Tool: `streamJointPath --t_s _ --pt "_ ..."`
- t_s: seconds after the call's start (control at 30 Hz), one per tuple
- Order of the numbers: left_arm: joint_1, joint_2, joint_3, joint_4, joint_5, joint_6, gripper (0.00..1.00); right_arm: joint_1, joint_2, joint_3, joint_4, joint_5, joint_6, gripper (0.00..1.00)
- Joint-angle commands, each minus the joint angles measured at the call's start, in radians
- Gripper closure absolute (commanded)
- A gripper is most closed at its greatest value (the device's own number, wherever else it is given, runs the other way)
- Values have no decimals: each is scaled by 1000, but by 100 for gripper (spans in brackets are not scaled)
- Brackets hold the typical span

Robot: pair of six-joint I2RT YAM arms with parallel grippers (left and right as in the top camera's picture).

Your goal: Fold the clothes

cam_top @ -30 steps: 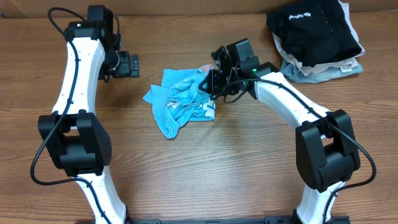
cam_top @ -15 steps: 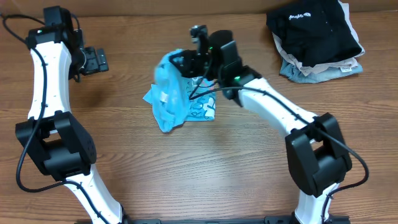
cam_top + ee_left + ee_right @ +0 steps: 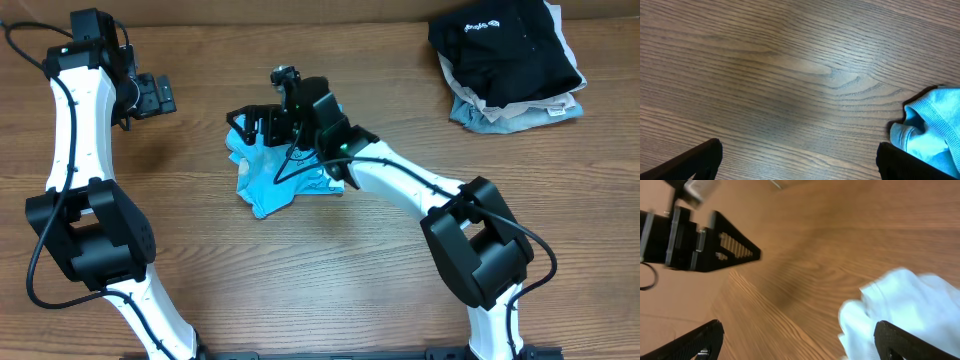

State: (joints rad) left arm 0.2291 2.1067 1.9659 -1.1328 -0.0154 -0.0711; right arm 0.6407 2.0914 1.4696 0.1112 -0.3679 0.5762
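Observation:
The clothes, a light sky-blue T-shirt (image 3: 264, 184), lie in a crumpled heap on the wooden table, left of centre. My right gripper (image 3: 245, 124) hovers over the heap's upper left part, open and holding nothing. In the right wrist view its fingers (image 3: 914, 341) stand wide apart, with the shirt (image 3: 905, 307) under the right one. My left gripper (image 3: 158, 96) is open over bare wood at the far left, a hand's width from the shirt. The left wrist view shows a hem of the shirt (image 3: 935, 131) beside its right finger (image 3: 912, 164).
A pile of other garments sits at the back right corner, a black one (image 3: 505, 45) on top and beige and grey-blue ones (image 3: 505, 113) under it. The left gripper (image 3: 700, 247) shows in the right wrist view, ahead to the left. Both arm bases stand at the table's front edge.
The right gripper lifted part of the shirt and carried it left, then opened and let it drop into a heap. The left arm swung out to the left, then stayed put.

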Motion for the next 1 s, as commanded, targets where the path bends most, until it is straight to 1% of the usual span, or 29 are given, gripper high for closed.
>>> streamJointPath --t_s 0.0,0.17,0.2,0.27,0.33,0.4,0.43,0.47,0.57,0.67,0.7,0.77,0.87,0.97 --pt "-5 16 -2 0 13 11 0 -54 -59 49 -92 -50 0 0" --pt "-5 16 -2 -6 14 11 0 -116 -138 76 -490 -52 -13 0" --pt "-5 16 -2 -8 16 11 0 -123 -147 76 -596 -52 -31 0" --pt "-5 16 -2 -10 18 11 0 -125 -149 76 -746 -52 -50 0" --pt "-5 16 -2 -11 18 11 0 -124 -148 68 -865 -48 -73 0" --pt "-5 18 -2 -13 19 12 0 -107 -148 45 -935 -43 -110 0" --pt "-5 19 -2 -14 19 12 0 -97 -148 31 -947 -37 -121 0" --pt "-5 21 -2 -14 20 12 0 -87 -148 13 -947 -26 -125 4" --pt "-6 35 -2 -16 33 12 0 -56 -148 -51 -876 -7 -124 22" --pt "-6 60 -2 -23 46 12 0 -45 -148 -105 -780 26 -102 45" --pt "-6 69 -2 -30 48 12 0 -45 -148 -122 -747 56 -79 58" --pt "-6 91 -2 -41 50 12 0 -45 -143 -148 -695 114 -48 74" --pt "-6 118 -2 -50 50 12 0 -51 -131 -170 -631 164 -44 78" --pt "-6 143 -2 -53 50 12 0 -78 -116 -172 -613 185 -35 79"
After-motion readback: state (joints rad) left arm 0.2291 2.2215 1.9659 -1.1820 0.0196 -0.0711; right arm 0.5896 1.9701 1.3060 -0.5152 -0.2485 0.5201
